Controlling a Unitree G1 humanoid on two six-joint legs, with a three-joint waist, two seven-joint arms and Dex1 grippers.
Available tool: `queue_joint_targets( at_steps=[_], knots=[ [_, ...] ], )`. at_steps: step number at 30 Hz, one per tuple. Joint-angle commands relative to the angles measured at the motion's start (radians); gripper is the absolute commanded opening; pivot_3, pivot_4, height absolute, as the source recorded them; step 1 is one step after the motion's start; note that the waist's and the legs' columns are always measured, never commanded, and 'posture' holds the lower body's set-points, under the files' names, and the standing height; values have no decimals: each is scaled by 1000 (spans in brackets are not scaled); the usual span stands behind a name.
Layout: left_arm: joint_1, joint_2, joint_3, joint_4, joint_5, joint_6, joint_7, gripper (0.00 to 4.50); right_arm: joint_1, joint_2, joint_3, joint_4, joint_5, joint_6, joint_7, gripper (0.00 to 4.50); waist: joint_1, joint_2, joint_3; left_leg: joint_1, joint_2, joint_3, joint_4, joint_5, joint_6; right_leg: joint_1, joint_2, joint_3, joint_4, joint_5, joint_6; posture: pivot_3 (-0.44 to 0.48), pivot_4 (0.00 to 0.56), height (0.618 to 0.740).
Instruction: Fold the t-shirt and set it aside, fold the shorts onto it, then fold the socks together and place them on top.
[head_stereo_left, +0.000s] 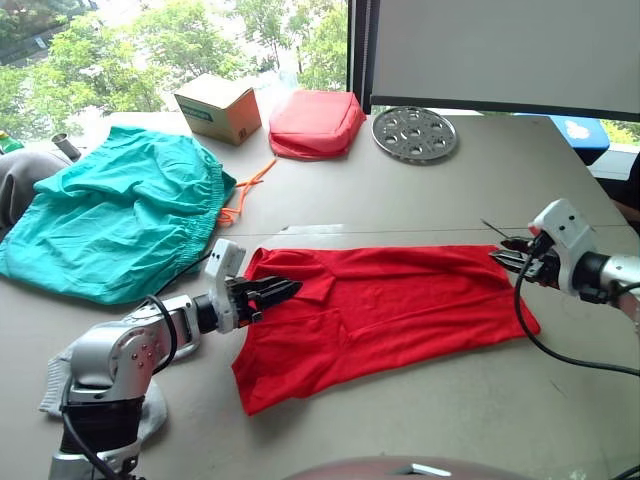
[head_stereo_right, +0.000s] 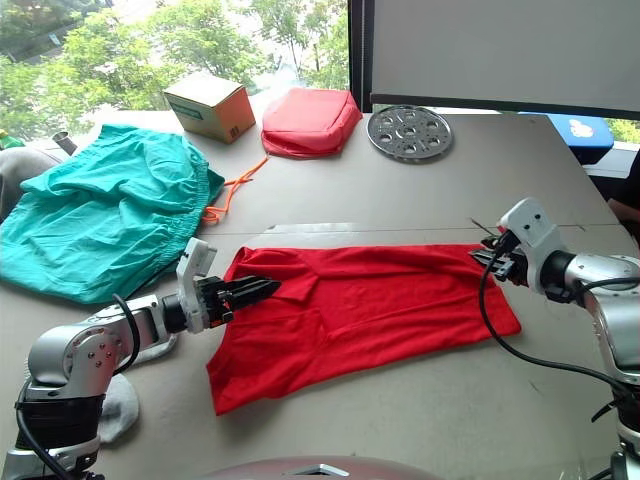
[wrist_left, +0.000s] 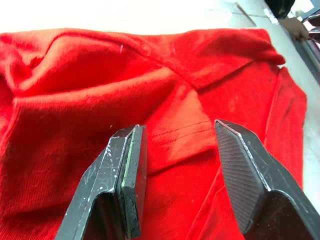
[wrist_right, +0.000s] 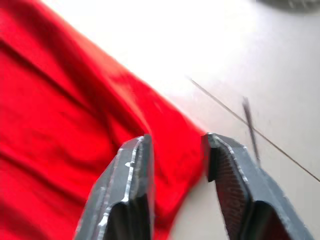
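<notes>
shorts (head_stereo_left: 115, 215) left of t-shirt (head_stereo_left: 400, 305)

1. the t-shirt (head_stereo_left: 400, 305) is thin red cloth, matt, with a fine ribbed knit and a stitched seam seen close in the left wrist view.
2. the shorts (head_stereo_left: 110, 225) are teal-green cloth, matt and creased, with a gathered waistband and an orange cord (head_stereo_left: 250, 190).
3. the table (head_stereo_left: 420, 200) is a smooth, matt grey-beige surface.
4. the box (head_stereo_left: 218, 107) is plain brown cardboard.
5. the pouch (head_stereo_left: 315, 123) is red padded fabric with a slight sheen.
6. the round disc (head_stereo_left: 414, 133) is perforated grey metal.
7. the left gripper (wrist_left: 177, 150) has black fingers (wrist_left: 240, 170), scuffed at the edges, one with a finely textured pad.
8. the right gripper (wrist_right: 177, 165) has the same dark, worn finish.
</notes>
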Motion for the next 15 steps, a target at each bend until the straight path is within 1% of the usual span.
queue_joint_targets(
  at_steps=[1,2,3,4,6,7,8,10,13,15],
  knots=[
    [-87,-35,-21,25,1,-2,35,2377,-75,88,113,32,0,59,-99,33,2,-1,0,0,-1,-1,0,0,0,0,0,0,0,0,0,0,150,739],
    [-118,-59,-47,52,31,-18,57,2377,-104,125,167,82,-32,51,-142,33,2,-1,-1,-1,-1,-1,0,0,0,0,0,0,0,0,0,0,150,739],
    [-140,-78,-72,74,59,-29,75,1860,-128,155,203,130,-57,46,-178,0,2,-1,0,0,-3,-1,0,0,0,1,0,0,0,0,-1,0,150,739],
    [-150,-85,-94,85,78,-37,76,1623,-145,177,217,163,-68,51,-204,0,2,0,0,-1,-5,-1,0,0,0,1,0,0,0,0,-1,0,150,739],
    [-153,-87,-131,90,104,-46,66,703,-160,183,237,203,-82,55,-229,0,1,0,0,-1,-7,-1,0,0,0,1,0,0,1,0,-1,0,150,739],
    [-153,-90,-143,96,115,-49,66,153,-164,181,246,221,-92,51,-241,0,1,0,1,-2,-7,-1,0,0,0,1,0,0,1,0,-1,0,150,739],
    [-153,-91,-154,107,127,-52,67,50,-168,182,249,241,-101,55,-261,0,1,1,1,-2,-7,-1,0,1,0,1,0,0,1,0,-1,0,150,739],
    [-141,-76,-178,140,173,-68,72,50,-159,155,267,262,-138,51,-290,0,-1,1,1,-2,-7,0,0,1,0,1,0,0,1,0,-1,0,150,739],
    [-118,-49,-167,177,213,-73,85,50,-132,132,238,249,-161,73,-339,0,-1,0,0,-1,-7,0,0,0,0,2,0,0,1,0,-1,0,150,739],
    [-75,-17,-135,175,208,-75,73,50,-108,156,151,223,-153,98,-400,0,-2,0,-1,0,-7,-2,0,0,0,2,-1,0,1,0,0,0,150,739]
  ],
)
